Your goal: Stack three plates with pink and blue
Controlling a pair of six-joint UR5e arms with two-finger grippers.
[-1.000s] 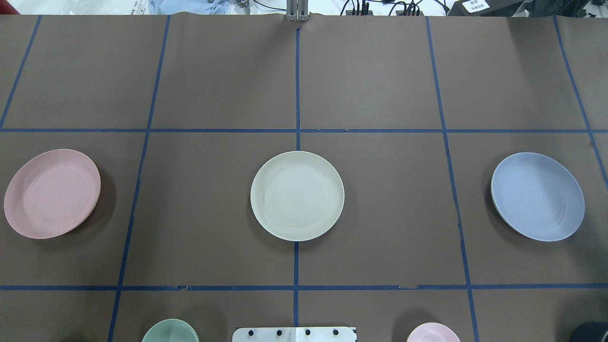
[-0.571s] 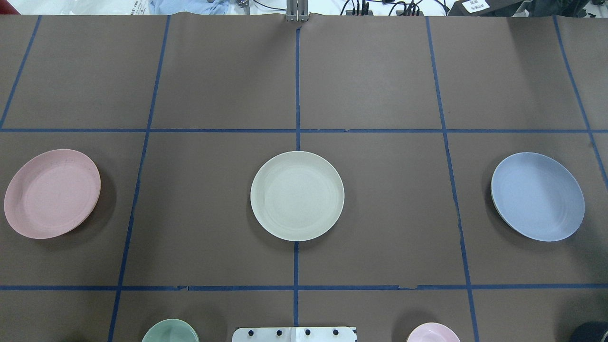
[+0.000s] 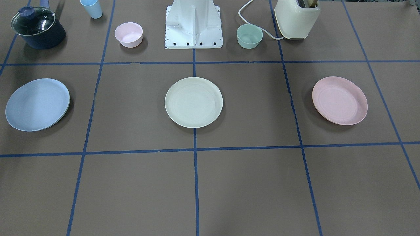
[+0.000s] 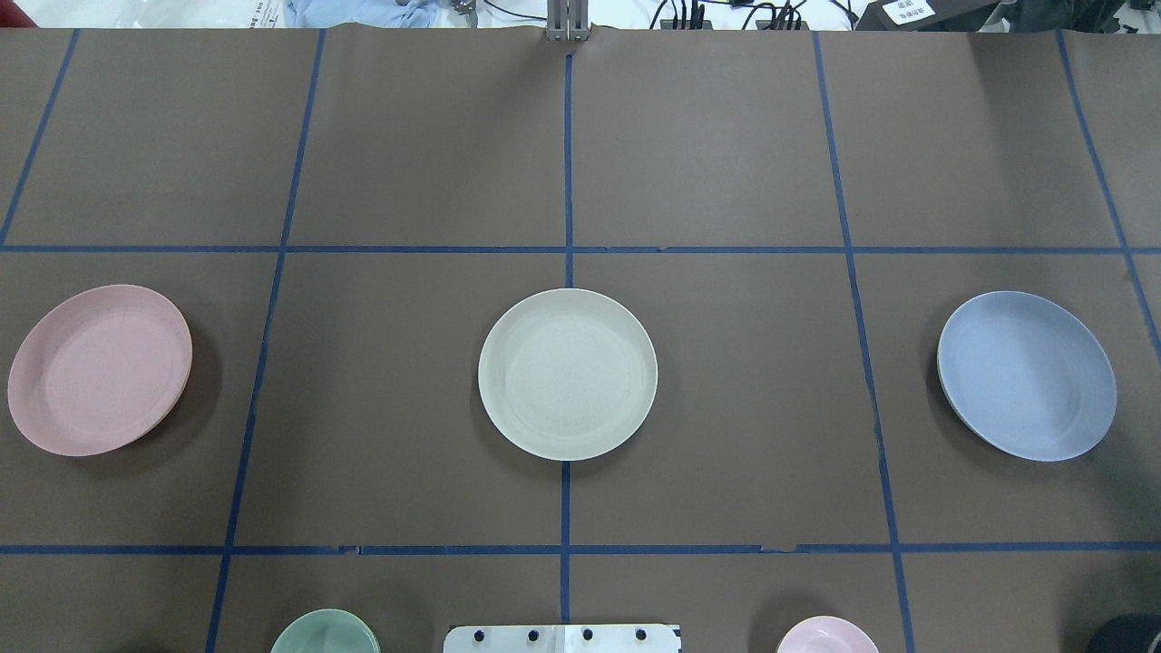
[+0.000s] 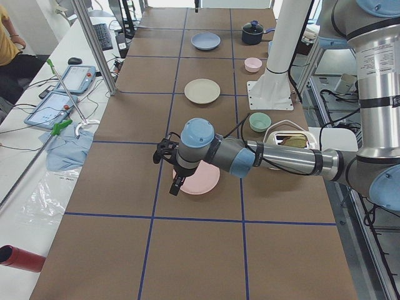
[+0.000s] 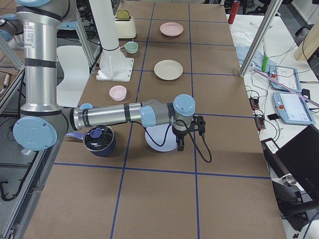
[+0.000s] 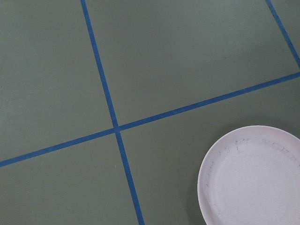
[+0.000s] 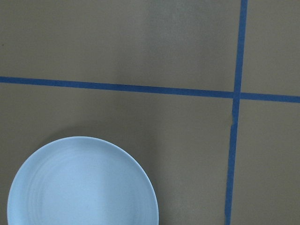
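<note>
Overhead exterior: no change against either earlier frame. Pink plate [image 4: 100, 370] at the left edge, cream plate [image 4: 568, 374] at centre and blue plate [image 4: 1027, 375] at right all lie flat on the brown table [image 4: 726, 136], well apart and unstacked. Mint-green bowl [image 4: 325, 632] and small pink bowl [image 4: 827, 635] are cut by the bottom edge, either side of the base plate [image 4: 562, 638].

Front-facing: same row, mirrored. It adds what overhead crops: lidded saucepan [image 3: 38, 28] and blue cup [image 3: 92, 8] upper left, toaster [image 3: 297, 18] upper right.

Exterior left: left gripper [image 5: 177, 185] points down at the pink plate's left rim, and the wrist hides part of the plate. Whether the fingers are apart or together, cannot tell.

Exterior right: right gripper [image 6: 180, 144] points down at the blue plate's right rim, forearm across the plate. Finger state, cannot tell.

Left wrist: pink plate in the lower right corner, with blue tape lines [image 7: 101, 84] crossing left of it.

Right wrist: blue plate lower left, tape cross upper right.
</note>
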